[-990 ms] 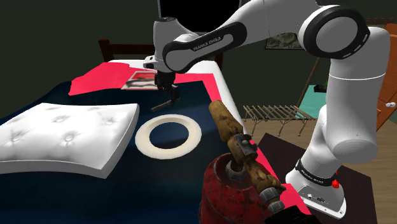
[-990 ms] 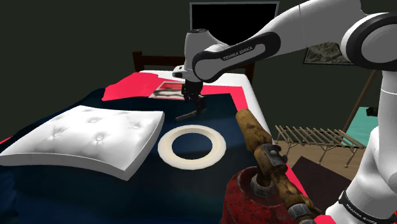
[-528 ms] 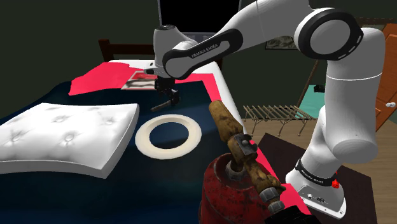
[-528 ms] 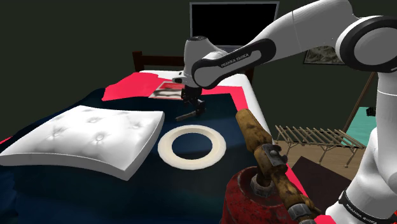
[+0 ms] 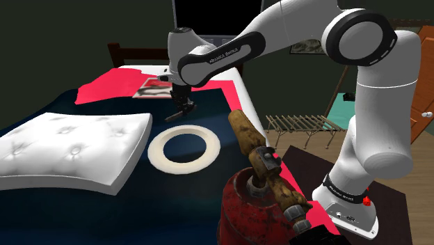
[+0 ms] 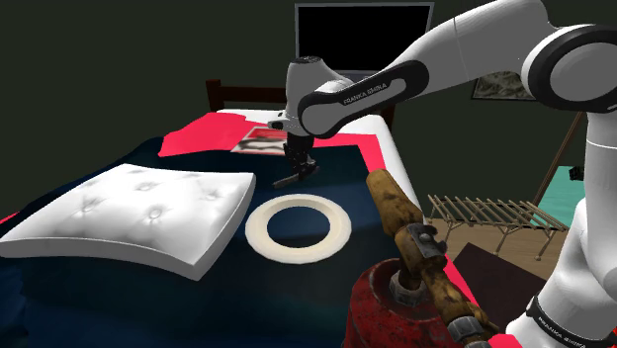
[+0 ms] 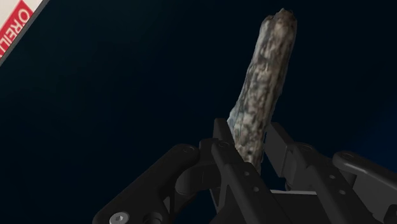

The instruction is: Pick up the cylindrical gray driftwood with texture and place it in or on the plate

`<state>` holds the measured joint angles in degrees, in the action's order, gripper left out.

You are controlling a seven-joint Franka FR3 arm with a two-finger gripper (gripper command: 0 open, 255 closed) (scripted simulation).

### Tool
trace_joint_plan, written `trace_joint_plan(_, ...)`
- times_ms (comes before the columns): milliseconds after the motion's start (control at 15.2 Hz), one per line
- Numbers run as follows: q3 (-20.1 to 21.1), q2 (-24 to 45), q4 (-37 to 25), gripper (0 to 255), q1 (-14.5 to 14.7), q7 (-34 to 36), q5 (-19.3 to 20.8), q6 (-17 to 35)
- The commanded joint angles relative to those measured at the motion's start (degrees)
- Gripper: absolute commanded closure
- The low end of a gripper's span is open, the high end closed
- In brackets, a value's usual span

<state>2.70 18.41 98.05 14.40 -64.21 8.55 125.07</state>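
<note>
While the black jaws pinch one end, the rough, mottled grey-brown cylindrical driftwood (image 7: 264, 83) hangs above the dark blue bed (image 5: 163, 209), just beyond the cream ring-shaped plate (image 5: 183, 166), slightly lower than a second ago.

Wrist view: lower end of driftwood (image 7: 264, 89) is hidden where the fingers (image 7: 236, 175) clasp it; contact faces cannot be seen. Book (image 7: 14, 24), off to one side beyond the jaws, is cut by the frame corner; its label is only partly legible.

Shoulder view: driftwood at the jaws is too small and dark to read texture. Book beyond gripper (image 5: 182, 103) is partly covered by arm (image 5: 222, 52). Red tank (image 5: 247, 209), well nearer the camera than the jaws, is cut by the bottom edge. Pillow (image 5: 69, 146) is cut by the left edge.
</note>
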Motion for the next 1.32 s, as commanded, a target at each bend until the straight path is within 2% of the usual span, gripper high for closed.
trace_joint_plan(0,0.00,0.00,0.00,255,0.00,0.00,0.00,0.00)
trace_joint_plan(396,0.00,0.00,0.01,255,0.00,0.00,0.00,0.02)
trace_joint_plan(1254,0.23,-2.22,-6.92,255,0.03,-1.22,-0.76,-9.07)
